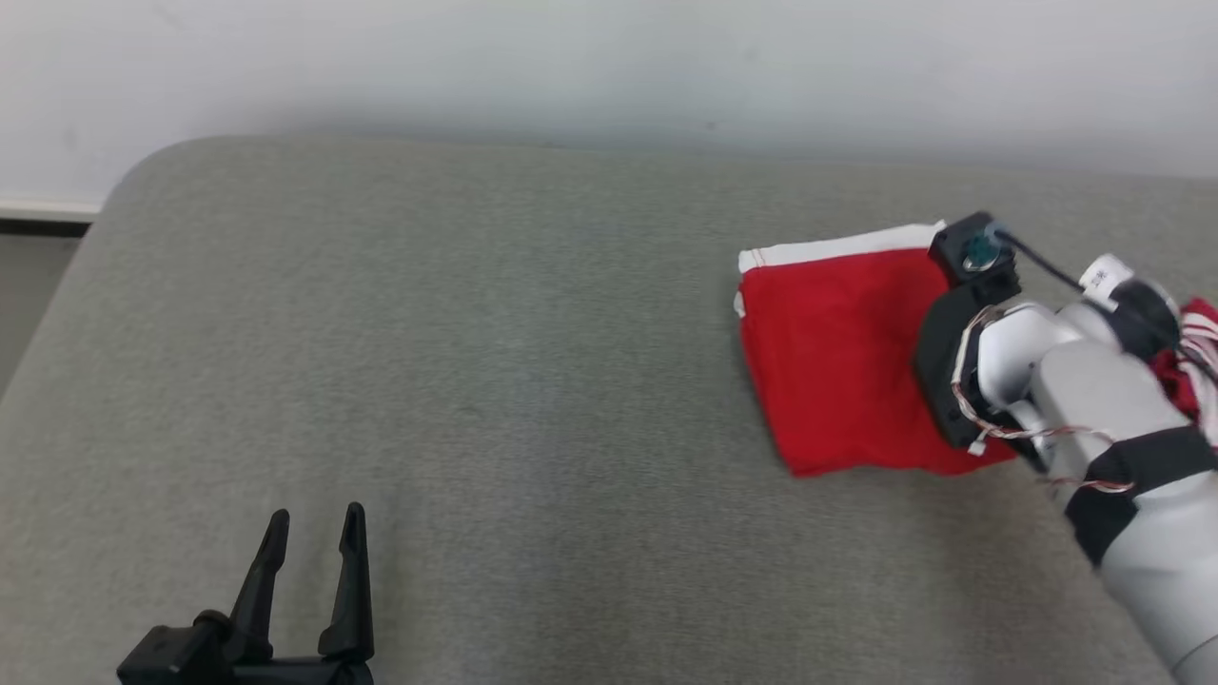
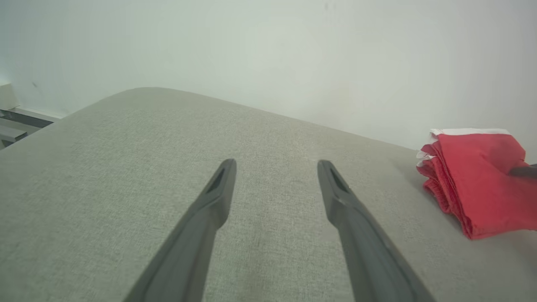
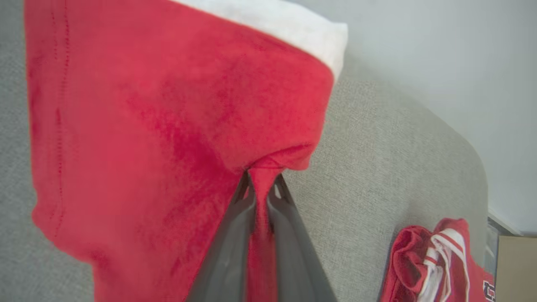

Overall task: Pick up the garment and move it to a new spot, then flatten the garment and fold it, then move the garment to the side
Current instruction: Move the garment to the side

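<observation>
Folded garment (image 1: 837, 362) lay on the bench (image 1: 476, 333), right side, right gripper (image 3: 261, 181) pinched tight on its edge; left gripper (image 1: 314, 552) wide, idle. Best moved low and slow so the folds hold.

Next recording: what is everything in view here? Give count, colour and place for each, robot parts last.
garment: one, red with a white band, folded, on the cushion's far right
second garment: one, red with white stripes, bunched near the cushion's right end
cushion: one, grey, under everything
wall: one, white, behind the cushion
left claw: one, dark, open, over the cushion's near left
right claw: one, dark, shut on a pinch of the garment
</observation>
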Robot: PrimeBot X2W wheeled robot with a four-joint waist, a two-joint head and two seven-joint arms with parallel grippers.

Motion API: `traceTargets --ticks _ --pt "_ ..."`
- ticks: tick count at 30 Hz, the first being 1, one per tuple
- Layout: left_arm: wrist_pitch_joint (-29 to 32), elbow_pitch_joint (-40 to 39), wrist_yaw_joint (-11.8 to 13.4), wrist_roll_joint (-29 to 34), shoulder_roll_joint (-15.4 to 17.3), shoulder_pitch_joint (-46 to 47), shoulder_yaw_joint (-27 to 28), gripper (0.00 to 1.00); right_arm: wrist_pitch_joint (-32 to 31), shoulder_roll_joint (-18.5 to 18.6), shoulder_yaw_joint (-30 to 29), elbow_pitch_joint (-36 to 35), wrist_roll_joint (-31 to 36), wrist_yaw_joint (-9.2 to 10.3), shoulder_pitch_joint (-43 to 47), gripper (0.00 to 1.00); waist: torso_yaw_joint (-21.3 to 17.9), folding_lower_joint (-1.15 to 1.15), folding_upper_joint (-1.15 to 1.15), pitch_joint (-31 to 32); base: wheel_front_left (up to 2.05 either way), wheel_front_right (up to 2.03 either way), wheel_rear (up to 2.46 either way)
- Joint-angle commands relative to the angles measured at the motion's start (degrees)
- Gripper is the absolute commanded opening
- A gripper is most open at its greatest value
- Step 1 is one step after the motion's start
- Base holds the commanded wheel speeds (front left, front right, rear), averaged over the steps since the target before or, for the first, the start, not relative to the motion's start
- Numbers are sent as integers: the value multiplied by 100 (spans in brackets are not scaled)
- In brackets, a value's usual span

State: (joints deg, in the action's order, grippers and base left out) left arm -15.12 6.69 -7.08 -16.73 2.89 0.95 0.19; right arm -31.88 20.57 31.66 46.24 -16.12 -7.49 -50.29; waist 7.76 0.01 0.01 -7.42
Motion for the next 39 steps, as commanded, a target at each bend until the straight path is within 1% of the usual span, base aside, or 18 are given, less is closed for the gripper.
traceTargets --ticks 1,4,8,12,19,23,25,33,36,38,39 --pt "2 -24 -11 -17 2 -24 8 100 -29 96 66 -55 -80 4 -44 0 -457 -1 -1 45 0 0 0" --pt "2 -68 -5 -50 2 -19 -2 100 -274 450 522 -389 -423 4 -252 0 -760 -1 -1 -2 0 0 0" --pt "1 -121 7 -13 2 53 -34 100 -471 844 815 -682 -847 4 -467 0 -1117 -1 -1 -144 0 0 0" --pt "1 -158 1 63 2 199 -37 100 -487 1103 865 -800 -1097 4 -634 0 -1389 -1 -1 -354 0 0 0" --pt "1 -183 -33 295 10 493 -51 100 -312 1406 760 -761 -1195 4 -840 0 -1689 -1 -1 -765 0 0 0" --pt "1 -210 -30 376 7 668 -108 100 -110 1531 529 -536 -1184 4 -862 0 -1712 -1 -1 -979 0 0 0" --pt "2 -199 -33 398 63 750 -170 100 -5 1597 442 -436 -1085 4 -888 0 -1698 -1 -1 -1074 0 0 0" --pt "1 -328 -35 352 321 1013 -414 100 460 2001 197 -46 -438 4 -892 0 -1545 -1 -1 -1437 0 0 0" --pt "1 -362 -36 339 379 1113 -471 100 664 2078 7 137 -104 4 -848 0 -1443 -1 -1 -1532 0 0 0" --pt "2 -371 -36 334 393 1168 -502 100 851 2060 -206 261 97 4 -779 0 -1383 -1 -1 -1564 0 0 0" --pt "2 -371 -36 334 393 1168 -502 100 851 2060 -206 261 97 4 -779 0 -1383 -1 -1 -1564 0 0 0"
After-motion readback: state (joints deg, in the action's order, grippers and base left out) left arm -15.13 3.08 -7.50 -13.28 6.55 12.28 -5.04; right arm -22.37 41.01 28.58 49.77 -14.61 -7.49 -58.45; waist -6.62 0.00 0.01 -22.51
